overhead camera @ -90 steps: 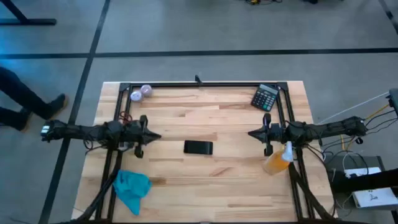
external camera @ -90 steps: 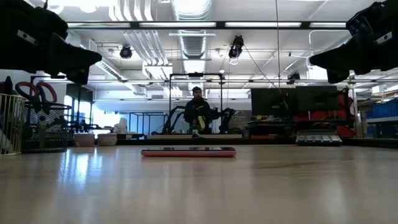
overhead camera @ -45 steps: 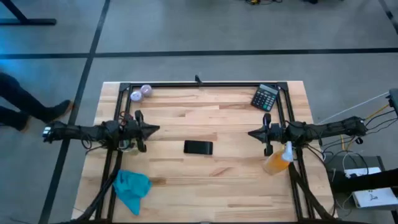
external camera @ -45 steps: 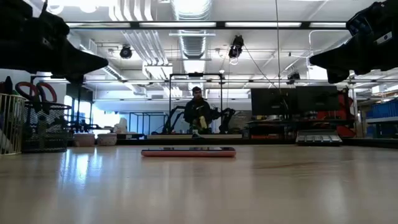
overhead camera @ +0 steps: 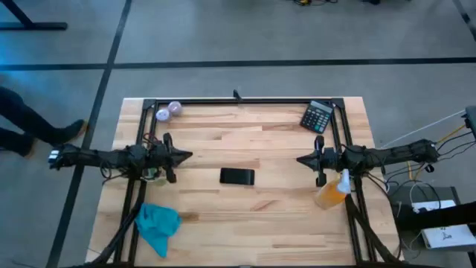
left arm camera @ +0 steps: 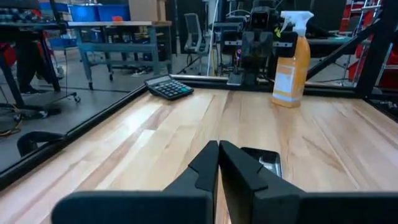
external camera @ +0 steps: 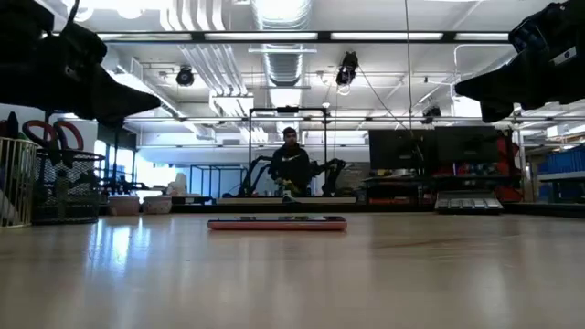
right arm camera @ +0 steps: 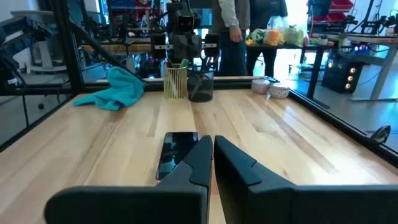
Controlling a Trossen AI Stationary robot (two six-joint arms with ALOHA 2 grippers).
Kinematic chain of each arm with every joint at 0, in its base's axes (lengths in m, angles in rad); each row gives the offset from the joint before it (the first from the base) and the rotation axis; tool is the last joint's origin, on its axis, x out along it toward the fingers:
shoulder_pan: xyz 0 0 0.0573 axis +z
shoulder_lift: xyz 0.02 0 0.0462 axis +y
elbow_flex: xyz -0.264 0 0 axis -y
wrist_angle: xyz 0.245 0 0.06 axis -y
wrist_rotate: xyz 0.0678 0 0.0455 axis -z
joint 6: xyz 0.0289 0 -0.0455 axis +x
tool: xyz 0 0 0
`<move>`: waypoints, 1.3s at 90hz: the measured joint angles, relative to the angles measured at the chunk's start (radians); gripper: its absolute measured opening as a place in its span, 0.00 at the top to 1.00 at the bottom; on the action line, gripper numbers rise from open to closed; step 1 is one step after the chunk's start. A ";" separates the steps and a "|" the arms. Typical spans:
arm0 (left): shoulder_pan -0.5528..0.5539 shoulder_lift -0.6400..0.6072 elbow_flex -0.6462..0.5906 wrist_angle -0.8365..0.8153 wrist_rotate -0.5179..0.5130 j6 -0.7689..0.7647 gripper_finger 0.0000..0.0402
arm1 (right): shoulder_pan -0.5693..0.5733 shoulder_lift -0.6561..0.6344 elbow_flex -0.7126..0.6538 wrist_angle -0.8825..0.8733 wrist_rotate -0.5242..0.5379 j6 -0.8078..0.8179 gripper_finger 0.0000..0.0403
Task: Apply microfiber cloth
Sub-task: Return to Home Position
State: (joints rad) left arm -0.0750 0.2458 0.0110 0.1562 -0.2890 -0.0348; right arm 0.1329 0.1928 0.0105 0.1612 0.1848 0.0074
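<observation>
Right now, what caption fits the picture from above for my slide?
Left tool and right tool hover shut over the table, phone between them, blue cloth crumpled on the left side.

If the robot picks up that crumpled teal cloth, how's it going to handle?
Probably floppy: the microfiber cloth lies crumpled in soft folds, so it should drape from one pinch. Likely light, and unlikely to roll or slide far on the wooden table. The left gripper, shut, is nearest.
</observation>
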 joint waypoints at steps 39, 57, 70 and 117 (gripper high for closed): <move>0.000 0.042 0.004 0.000 0.000 0.000 0.99 | 0.000 0.000 0.000 0.000 0.000 0.000 1.00; 0.000 0.059 0.005 0.000 0.000 0.000 0.99 | 0.000 0.000 0.000 0.000 0.000 0.000 1.00; 0.000 0.071 0.006 0.000 0.000 0.000 0.98 | 0.000 0.000 0.000 0.000 0.000 0.000 1.00; 0.000 0.101 0.007 0.000 0.000 0.000 0.98 | 0.000 0.000 0.000 0.000 0.000 0.000 1.00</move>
State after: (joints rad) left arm -0.0750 0.3465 0.0181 0.1560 -0.2886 -0.0349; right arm 0.1329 0.1930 0.0105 0.1610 0.1848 0.0074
